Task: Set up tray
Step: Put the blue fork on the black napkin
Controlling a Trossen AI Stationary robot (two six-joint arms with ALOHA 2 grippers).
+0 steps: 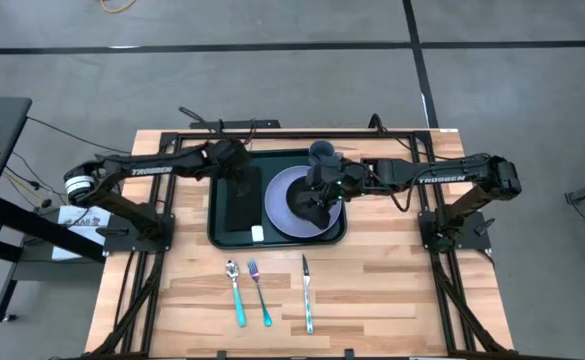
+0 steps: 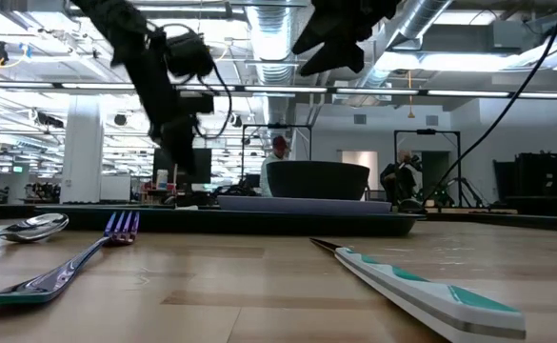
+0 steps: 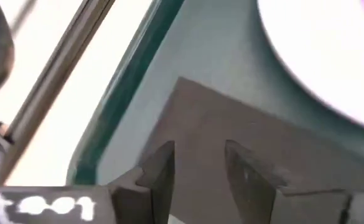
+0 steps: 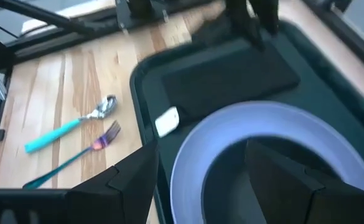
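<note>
table (image 1: 372, 290): tray (image 1: 217, 232) holds napkin (image 1: 242, 208), plate (image 1: 282, 195), bowl (image 1: 307, 205)

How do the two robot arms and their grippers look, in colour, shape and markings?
Both arms are dark, slender and jointed, with white TROSSEN lettering along the forearm. The left arm has a pale ring at its base joint. The left gripper and right gripper each have two dark, flat, angular fingers. Black cables trail beside both arms.

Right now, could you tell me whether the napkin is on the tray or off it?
On it: the napkin lies flat inside the tray, beside the plate.
</note>
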